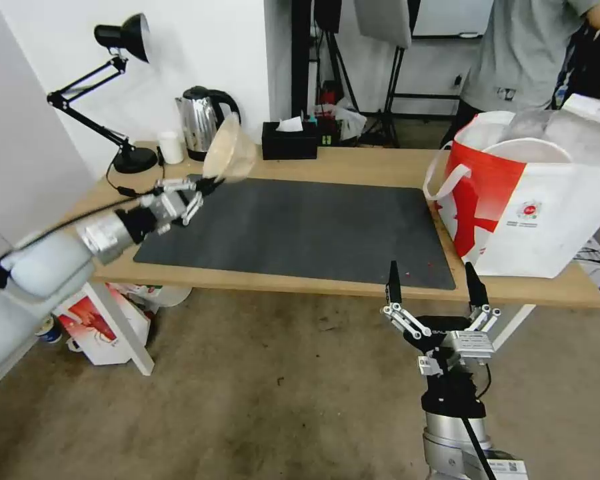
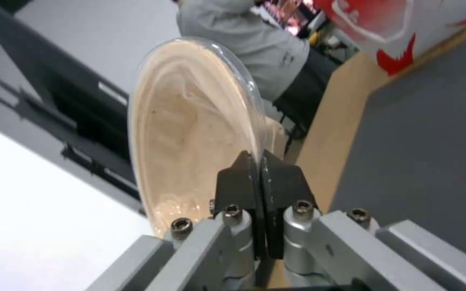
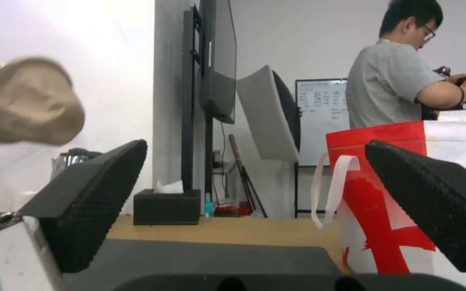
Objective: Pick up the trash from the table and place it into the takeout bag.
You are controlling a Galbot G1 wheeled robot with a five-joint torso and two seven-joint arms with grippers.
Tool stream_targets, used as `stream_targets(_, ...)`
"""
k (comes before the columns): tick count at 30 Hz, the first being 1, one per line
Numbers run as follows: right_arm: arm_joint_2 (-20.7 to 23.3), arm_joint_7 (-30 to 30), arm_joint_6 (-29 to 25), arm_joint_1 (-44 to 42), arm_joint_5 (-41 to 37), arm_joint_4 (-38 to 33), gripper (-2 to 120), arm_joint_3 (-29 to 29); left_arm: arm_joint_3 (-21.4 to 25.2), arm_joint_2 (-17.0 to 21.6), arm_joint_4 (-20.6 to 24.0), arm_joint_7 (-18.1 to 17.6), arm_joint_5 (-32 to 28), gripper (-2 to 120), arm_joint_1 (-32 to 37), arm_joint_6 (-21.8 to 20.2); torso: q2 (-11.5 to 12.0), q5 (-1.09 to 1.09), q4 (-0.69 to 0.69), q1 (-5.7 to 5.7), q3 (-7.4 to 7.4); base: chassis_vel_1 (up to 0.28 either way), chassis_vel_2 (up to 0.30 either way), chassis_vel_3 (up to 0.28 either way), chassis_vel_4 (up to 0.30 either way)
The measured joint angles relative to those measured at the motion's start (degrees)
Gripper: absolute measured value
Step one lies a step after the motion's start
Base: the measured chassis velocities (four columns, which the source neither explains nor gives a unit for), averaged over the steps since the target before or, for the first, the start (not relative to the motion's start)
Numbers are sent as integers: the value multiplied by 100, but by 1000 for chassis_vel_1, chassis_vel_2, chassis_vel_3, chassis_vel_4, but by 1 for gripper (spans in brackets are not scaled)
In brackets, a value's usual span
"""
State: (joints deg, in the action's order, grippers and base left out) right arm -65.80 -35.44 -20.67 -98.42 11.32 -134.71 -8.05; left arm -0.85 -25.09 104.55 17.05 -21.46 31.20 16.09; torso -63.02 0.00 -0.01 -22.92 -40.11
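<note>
My left gripper (image 1: 205, 187) is shut on the rim of the beige oval bowl (image 1: 228, 151), holding it tilted on edge above the back left corner of the dark mat (image 1: 300, 227). In the left wrist view the fingers (image 2: 276, 182) pinch the bowl (image 2: 190, 129) at its edge. The bowl (image 3: 28, 101) also hangs in the air in the right wrist view. The takeout bag (image 1: 533, 200), white with a red pattern, stands open on the table (image 1: 373, 167) at the right end. My right gripper (image 1: 433, 283) is open with nothing in it, at the table's front edge near the bag (image 3: 384, 194).
A steel kettle (image 1: 200, 121), a small white cup (image 1: 171, 147), a black desk lamp (image 1: 123, 40) and a black tissue box (image 1: 289, 139) line the table's back edge. A smaller white-and-red bag (image 1: 93, 323) sits on the floor under the left end.
</note>
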Motion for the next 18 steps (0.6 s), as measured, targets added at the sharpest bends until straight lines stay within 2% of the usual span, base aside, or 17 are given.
stream_targets(3,0,0,0,0,0,0,100,-1,-424,-5,-16,63,-159,0,-628,-97,0,1,1,0,0,0,0,0,0)
stream_targets(10,0,0,0,0,0,0,100,0,-804,-76,-96,128,-262,0,-1164,-130,0,0,2,0,0,0,0,0,0)
stream_targets(15,0,0,0,0,0,0,100,0,-1207,-252,-424,190,-282,0,-1723,-106,0,-1,2,0,1,0,0,0,0)
stream_targets(18,0,0,0,0,0,0,100,0,-1624,-527,-700,210,-284,0,-2212,-94,0,0,3,0,0,0,0,0,0)
